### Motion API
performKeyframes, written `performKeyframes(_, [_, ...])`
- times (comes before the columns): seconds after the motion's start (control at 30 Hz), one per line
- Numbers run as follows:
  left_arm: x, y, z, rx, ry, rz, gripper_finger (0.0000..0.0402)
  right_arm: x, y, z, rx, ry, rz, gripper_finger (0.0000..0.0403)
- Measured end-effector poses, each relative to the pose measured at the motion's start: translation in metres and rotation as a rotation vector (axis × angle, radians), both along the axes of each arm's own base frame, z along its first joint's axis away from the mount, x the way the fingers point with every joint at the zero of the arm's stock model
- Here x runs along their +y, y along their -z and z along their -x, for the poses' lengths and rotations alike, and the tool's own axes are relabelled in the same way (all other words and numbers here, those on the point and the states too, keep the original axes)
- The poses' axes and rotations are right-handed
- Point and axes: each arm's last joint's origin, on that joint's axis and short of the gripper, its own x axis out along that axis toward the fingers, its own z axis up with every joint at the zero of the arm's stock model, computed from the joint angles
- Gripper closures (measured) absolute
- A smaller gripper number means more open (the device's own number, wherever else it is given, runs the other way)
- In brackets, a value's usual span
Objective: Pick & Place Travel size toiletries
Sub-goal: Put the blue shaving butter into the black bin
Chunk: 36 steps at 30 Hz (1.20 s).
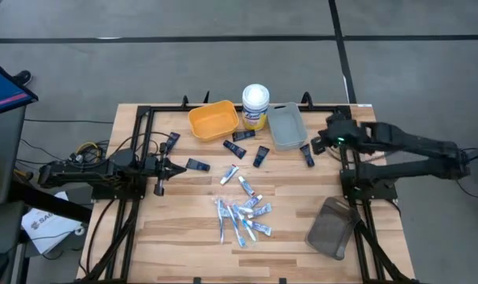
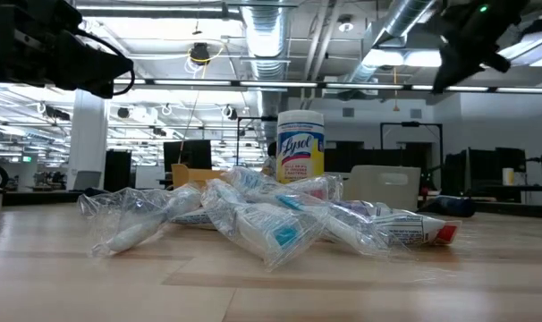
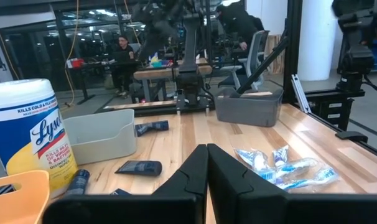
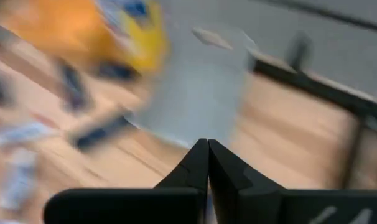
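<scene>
My left gripper [image 1: 162, 167] is closed on nothing and sits low over the table's left side, just beside a dark navy tube [image 1: 197, 165]. My right gripper [image 1: 318, 144] is also pinched closed and empty, near the grey bin [image 1: 285, 126] at the back right. The white-and-blue tubes [image 1: 240, 214] lie piled mid-table, with 5 more navy tubes [image 1: 247, 146] scattered around the orange and grey bins.

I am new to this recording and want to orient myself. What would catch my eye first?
First, the heap of small white-and-blue tubes near the table's front middle. Behind it, at the back edge, stand an orange bin, a yellow canister and a grey bin, with dark navy tubes scattered before them.
</scene>
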Motion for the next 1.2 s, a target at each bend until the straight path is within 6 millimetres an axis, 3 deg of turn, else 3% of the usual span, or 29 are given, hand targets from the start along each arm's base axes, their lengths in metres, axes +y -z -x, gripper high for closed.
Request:
performKeyframes(0.1, [0.0, -0.001, 0.0, -0.005, -0.003, 0.0, 0.0401, -0.01, 0.007, -0.029, 0.184, 0.016, -0.091, 0.0375])
performKeyframes(0.23, [0.0, 0.0, 0.0, -0.001, -0.002, 0.0, 0.0401, -0.019, 0.025, -0.054, 0.308, 0.0, -0.246, 0.0307])
performKeyframes(0.4, [0.0, 0.0, -0.001, 0.002, 0.003, 0.0, 0.0401, -0.034, 0.058, -0.072, 0.482, 0.05, -0.364, 0.0196])
performKeyframes(0.53, [0.0, 0.0, -0.002, 0.006, 0.003, 0.0, 0.0401, -0.044, 0.082, -0.072, 0.52, 0.084, -0.426, 0.0145])
performKeyframes(0.8, [0.0, 0.0, -0.002, 0.002, 0.003, 0.0, 0.0401, -0.046, 0.135, -0.054, 0.433, 0.063, -0.506, 0.0143])
performKeyframes(1.03, [0.0, -0.001, -0.002, -0.003, 0.003, 0.0, 0.0401, -0.047, 0.165, -0.05, 0.448, 0.043, -0.541, 0.0148])
performKeyframes(1.1, [0.0, -0.001, -0.002, -0.003, 0.003, 0.0, 0.0401, -0.047, 0.167, -0.051, 0.459, 0.041, -0.558, 0.0165])
performKeyframes(1.2, [0.0, -0.001, -0.002, -0.003, 0.003, 0.0, 0.0401, -0.046, 0.169, -0.052, 0.456, 0.035, -0.564, 0.0225])
